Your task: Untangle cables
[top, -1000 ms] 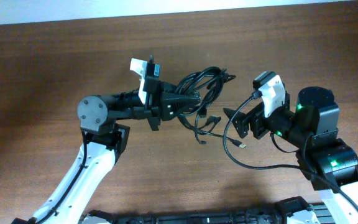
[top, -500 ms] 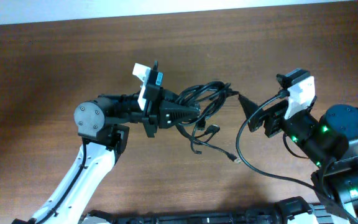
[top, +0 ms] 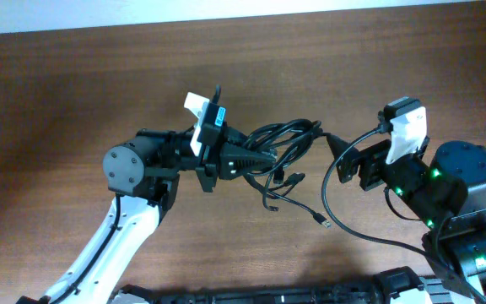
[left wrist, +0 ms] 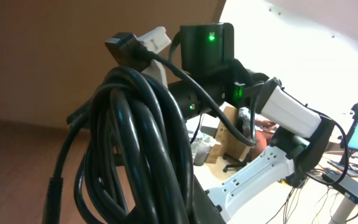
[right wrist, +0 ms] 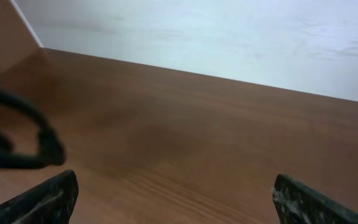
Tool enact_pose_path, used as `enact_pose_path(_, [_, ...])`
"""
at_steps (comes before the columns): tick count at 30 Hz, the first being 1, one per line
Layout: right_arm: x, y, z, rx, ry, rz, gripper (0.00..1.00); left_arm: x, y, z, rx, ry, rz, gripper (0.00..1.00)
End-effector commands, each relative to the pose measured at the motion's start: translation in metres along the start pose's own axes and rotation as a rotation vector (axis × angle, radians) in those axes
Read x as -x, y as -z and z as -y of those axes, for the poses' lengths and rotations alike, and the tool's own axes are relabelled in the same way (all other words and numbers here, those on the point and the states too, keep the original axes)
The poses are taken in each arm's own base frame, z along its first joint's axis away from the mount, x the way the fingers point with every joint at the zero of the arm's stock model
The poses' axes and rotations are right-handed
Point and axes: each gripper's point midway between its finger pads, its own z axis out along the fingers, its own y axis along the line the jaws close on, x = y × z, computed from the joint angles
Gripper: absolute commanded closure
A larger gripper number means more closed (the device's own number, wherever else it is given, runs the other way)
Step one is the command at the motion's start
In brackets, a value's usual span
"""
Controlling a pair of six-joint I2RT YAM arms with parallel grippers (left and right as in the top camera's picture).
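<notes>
- Overhead: the cables (top: 292, 137) sit bunched at mid-frame. The left gripper (top: 264, 158) is clamped on the bunch from the left. Loose ends dangle below, and one long strand loops toward the lower right, ending in a small plug (top: 324, 223). The right gripper (top: 337, 158) stands just right of the bunch, jaws wide apart with nothing between them. Bare table (top: 74, 76) spreads over the upper and left parts of the frame, and its far edge runs along the top.
- Left wrist: the cables (left wrist: 135, 143) fill the left foreground as a thick hanging coil, hiding this gripper's own fingers. Only this view shows the right arm (left wrist: 284, 112) side-on, with a green light on it.
- Right wrist: the fingertips (right wrist: 42, 199) sit at the two lower corners, wide apart over bare table (right wrist: 197, 124). A blurred cable loop (right wrist: 17, 149) enters at the left edge. Across the top, the table's edge meets a white wall (right wrist: 229, 31).
</notes>
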Motion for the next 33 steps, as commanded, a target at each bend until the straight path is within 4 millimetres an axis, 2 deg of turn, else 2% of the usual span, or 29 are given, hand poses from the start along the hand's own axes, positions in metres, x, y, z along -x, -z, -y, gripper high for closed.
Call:
enact_pose_path(1, [0.015, 0.008, -0.032, 0.183, 0.051, 0.054, 0.01, 0.012, 0.002, 0.002, 0.026, -0.031, 0.038, 1.00])
enact_pose_path(3, [0.019, 0.010, -0.041, 0.238, 0.069, 0.072, 0.01, 0.012, 0.002, 0.002, 0.028, -0.031, 0.041, 1.00])
enact_pose_path(7, [0.026, 0.010, -0.041, 0.234, 0.081, 0.103, 0.01, 0.012, 0.002, 0.003, 0.024, -0.031, 0.036, 1.00])
enact_pose_path(12, [0.031, 0.007, -0.019, 0.102, 0.079, 0.119, 0.01, 0.010, 0.002, 0.004, 0.017, -0.031, 0.028, 1.00])
enact_pose_path(16, [0.034, 0.007, -0.013, 0.065, 0.079, 0.129, 0.01, 0.008, 0.002, 0.006, 0.006, -0.031, 0.014, 1.00])
enact_pose_path(21, [0.042, 0.008, -0.018, 0.096, 0.091, 0.161, 0.01, 0.007, -0.001, 0.008, -0.004, -0.030, 0.010, 1.00])
enact_pose_path(25, [0.048, 0.009, -0.032, 0.175, 0.106, 0.186, 0.01, 0.005, -0.006, 0.012, -0.024, -0.027, 0.006, 1.00])
enact_pose_path(33, [0.047, -0.003, -0.038, 0.232, 0.099, 0.170, 0.01, 0.001, -0.015, 0.021, -0.064, -0.022, -0.004, 1.00])
